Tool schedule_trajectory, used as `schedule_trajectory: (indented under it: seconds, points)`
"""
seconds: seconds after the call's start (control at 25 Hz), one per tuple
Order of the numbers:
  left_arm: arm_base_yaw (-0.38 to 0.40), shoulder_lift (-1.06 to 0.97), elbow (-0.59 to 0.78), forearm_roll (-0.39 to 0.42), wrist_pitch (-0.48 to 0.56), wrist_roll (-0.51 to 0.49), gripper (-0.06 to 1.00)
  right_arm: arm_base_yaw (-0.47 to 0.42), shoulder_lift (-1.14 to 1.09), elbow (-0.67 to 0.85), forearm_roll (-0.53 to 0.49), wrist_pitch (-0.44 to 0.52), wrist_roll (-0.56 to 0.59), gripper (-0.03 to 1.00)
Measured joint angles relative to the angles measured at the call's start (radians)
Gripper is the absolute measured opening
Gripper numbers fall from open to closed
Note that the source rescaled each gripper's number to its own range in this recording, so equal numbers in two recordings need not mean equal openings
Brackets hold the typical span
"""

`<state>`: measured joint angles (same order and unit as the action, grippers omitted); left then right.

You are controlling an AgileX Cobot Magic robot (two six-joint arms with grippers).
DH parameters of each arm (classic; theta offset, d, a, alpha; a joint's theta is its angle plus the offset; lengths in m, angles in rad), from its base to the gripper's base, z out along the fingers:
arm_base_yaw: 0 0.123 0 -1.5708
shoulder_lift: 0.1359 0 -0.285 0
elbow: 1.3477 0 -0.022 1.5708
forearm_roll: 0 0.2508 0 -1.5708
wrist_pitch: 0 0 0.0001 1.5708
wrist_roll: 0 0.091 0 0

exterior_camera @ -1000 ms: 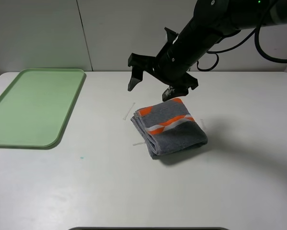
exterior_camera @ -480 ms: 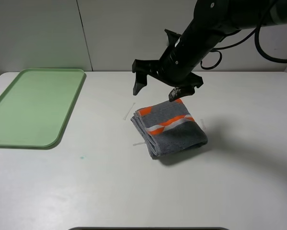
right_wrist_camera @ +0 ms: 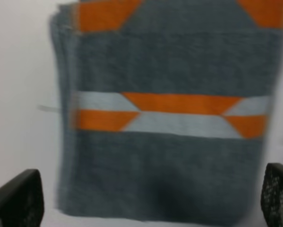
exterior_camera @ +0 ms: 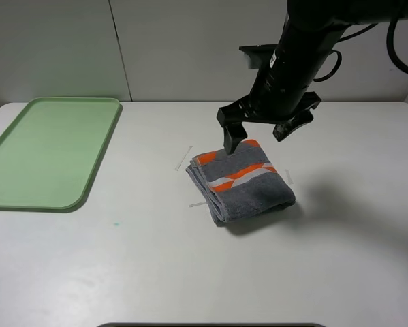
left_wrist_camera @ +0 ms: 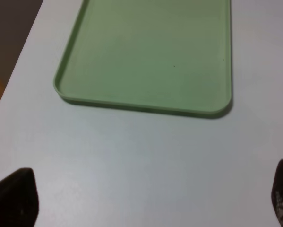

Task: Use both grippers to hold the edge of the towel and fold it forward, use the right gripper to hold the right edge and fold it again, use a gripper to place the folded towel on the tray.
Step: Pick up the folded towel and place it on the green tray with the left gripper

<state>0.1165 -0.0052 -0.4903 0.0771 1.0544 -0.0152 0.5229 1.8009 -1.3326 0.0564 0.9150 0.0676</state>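
At the far left of the high view, the tray (exterior_camera: 50, 153) lies bare on the table (exterior_camera: 135, 266), well apart from the towel (exterior_camera: 243, 182). The towel sits just right of centre, folded into a thick pad with its orange and white bands up. Your left gripper (left_wrist_camera: 148, 198) does not show in the high view. Its wrist camera shows both fingers spread wide with nothing between them, over the table just beside one rim of the tray.

Right of centre, your right gripper (exterior_camera: 258, 136) hangs above the towel's far, orange-tipped end, jaws parted wide and holding nothing. Its wrist picture is blurred, but the fingers stand to either side of the pad.

Your main risk is a shallow pinch. The stacked layers show at the pad's left side, and if you catch only the top ones the rest will likely sag open as you lift, undoing both folds. A grip near one corner could let the pad swing and unroll on the long carry across the table. Releasing too early may leave it draped over the tray's rim. Watch the left arm too, since it looks parked close to where you'll be setting down.
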Motion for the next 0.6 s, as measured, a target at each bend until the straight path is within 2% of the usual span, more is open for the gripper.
schedule_trajectory:
  seconds: [0.16,0.44,0.6]
  points:
    - [0.0,0.0,0.0,0.0,0.0,0.0,1.0,0.0,-0.015,0.0,-0.067,0.056,-0.001,1.0]
    - [0.0,0.0,0.0,0.0,0.0,0.0,1.0,0.0,-0.06,0.0,-0.091,0.115,-0.001,1.0]
    - [0.0,0.0,0.0,0.0,0.0,0.0,1.0,0.0,-0.088,0.0,-0.093,0.204,-0.022,1.0]
